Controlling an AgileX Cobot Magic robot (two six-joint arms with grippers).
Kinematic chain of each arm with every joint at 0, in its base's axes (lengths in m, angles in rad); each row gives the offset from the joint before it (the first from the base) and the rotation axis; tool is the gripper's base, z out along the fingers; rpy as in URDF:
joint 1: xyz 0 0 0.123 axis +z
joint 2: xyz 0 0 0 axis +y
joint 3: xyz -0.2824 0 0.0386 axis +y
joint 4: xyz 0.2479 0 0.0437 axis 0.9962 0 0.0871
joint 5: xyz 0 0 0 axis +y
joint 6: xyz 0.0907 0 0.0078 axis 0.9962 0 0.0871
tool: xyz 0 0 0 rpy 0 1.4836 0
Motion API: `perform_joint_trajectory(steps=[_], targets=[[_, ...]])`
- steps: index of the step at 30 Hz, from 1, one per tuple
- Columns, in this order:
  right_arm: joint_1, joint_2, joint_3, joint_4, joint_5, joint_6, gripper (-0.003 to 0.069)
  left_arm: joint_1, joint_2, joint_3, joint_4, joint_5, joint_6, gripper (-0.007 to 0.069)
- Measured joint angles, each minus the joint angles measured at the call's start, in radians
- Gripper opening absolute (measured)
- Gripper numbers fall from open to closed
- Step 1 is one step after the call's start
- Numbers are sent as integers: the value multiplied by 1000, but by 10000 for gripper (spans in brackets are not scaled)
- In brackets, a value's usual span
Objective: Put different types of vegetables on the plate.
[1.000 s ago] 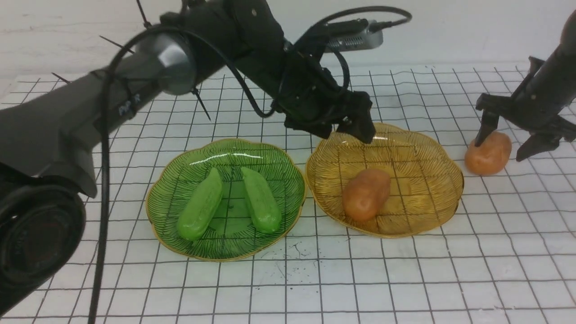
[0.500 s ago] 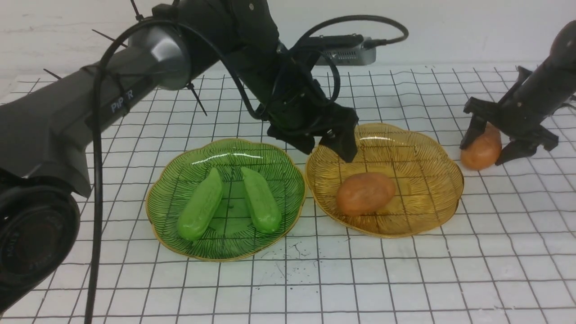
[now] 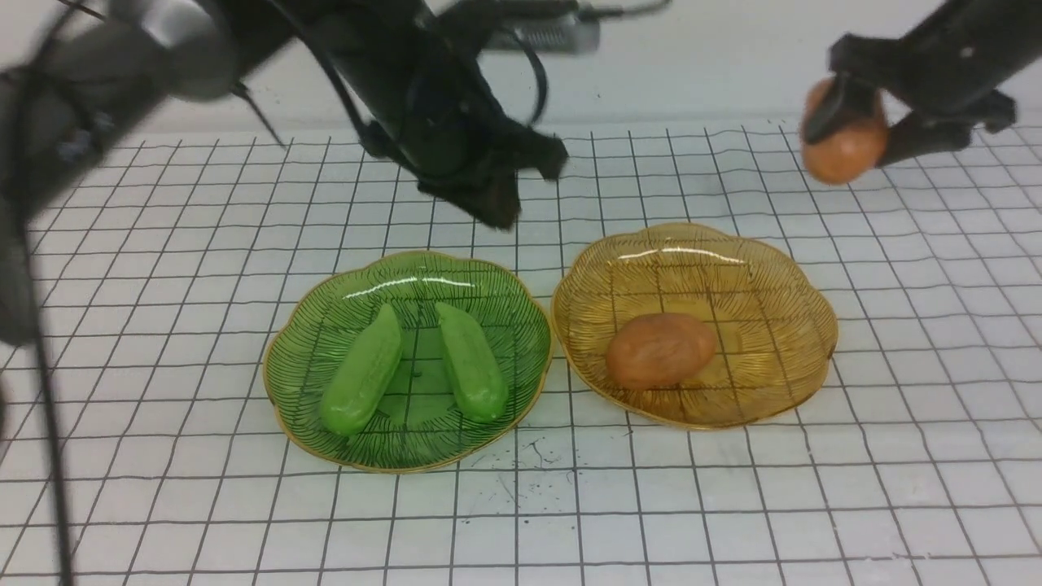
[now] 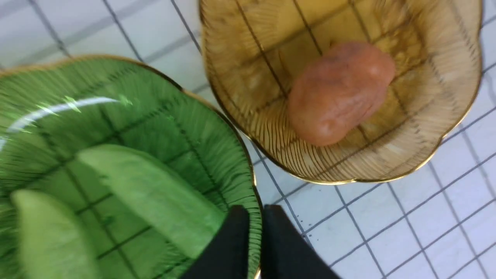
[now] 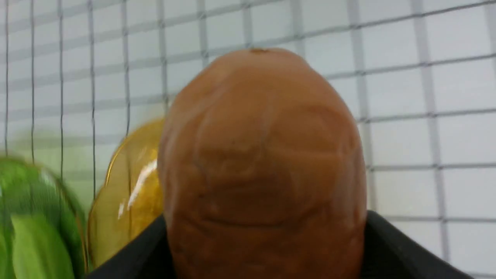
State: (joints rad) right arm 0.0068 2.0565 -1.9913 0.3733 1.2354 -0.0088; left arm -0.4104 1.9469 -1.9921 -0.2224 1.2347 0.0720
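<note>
Two green cucumbers [image 3: 363, 370] [image 3: 471, 360] lie in the green plate [image 3: 326, 309]. One orange-brown potato [image 3: 660, 350] lies in the amber plate [image 3: 765, 268]; it also shows in the left wrist view [image 4: 339, 93]. My right gripper [image 3: 855, 130] is shut on the second potato [image 3: 844, 146] and holds it high above the table, right of and behind the amber plate; the potato fills the right wrist view [image 5: 263, 162]. My left gripper [image 3: 509, 191] is shut and empty, raised behind the gap between the plates; its fingertips [image 4: 236, 240] show closed together.
The white table with a black grid [image 3: 895, 472] extends on all sides of the plates. My left arm [image 3: 163, 65] crosses the upper left of the front view. A white wall [image 3: 733, 65] bounds the back.
My right gripper closed on the potato and lifted it off the table. My left gripper closed, rose and moved left, away from the amber plate. The potato in that plate rolled and settled.
</note>
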Motion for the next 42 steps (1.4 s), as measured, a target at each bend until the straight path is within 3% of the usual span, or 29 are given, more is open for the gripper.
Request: perform_joint_trajectory(steps=[6,12,17,27,29,32,37,42], targets=[[125,30,158,-104,9,-16,510,7,-211,71,14,4,0,-8],[130,38,168,-98,7,-3,514,7,-446,275,13,19,1,-8],[130,38,168,-96,6,2,575,7,-596,434,28,20,4,-8],[130,-19,171,-99,4,9,601,7,-777,603,78,23,1,-8],[130,-62,184,-95,4,-1,581,7,-803,617,79,23,1,-8],[130,-263,208,-85,9,-57,462,7,-860,624,110,23,1,-8],[130,-543,208,-210,13,-70,251,7,-918,624,142,24,1,-8],[130,-770,214,-269,20,-70,99,7,-953,624,146,21,1,-8]])
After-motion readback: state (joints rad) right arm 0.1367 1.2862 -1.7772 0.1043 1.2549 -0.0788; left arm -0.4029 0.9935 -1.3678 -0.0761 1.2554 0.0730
